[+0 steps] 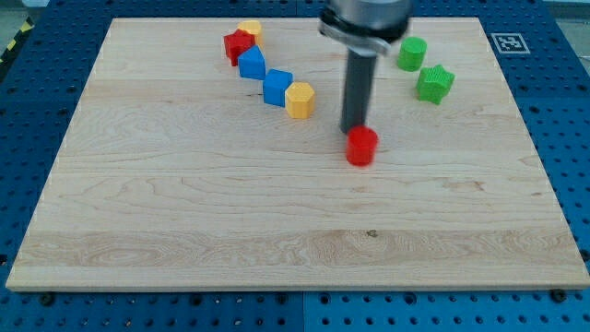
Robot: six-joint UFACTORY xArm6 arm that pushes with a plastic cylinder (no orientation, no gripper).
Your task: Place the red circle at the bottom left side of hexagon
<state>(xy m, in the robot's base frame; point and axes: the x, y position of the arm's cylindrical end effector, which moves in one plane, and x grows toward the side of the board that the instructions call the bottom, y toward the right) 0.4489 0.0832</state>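
The red circle (pixel 361 146) lies right of the board's middle. My tip (pixel 351 129) stands just above it and slightly left, touching or almost touching its upper edge. The yellow hexagon (pixel 300 100) lies up and to the left of the red circle, at the lower right end of a diagonal row of blocks. The rod rises from the tip to the view's top.
Up and left from the hexagon run a blue block (pixel 277 87), a second blue block (pixel 251 64), a red block (pixel 238 44) and a yellow block (pixel 249 31). A green circle (pixel 412 53) and a green star (pixel 434 84) lie at the upper right.
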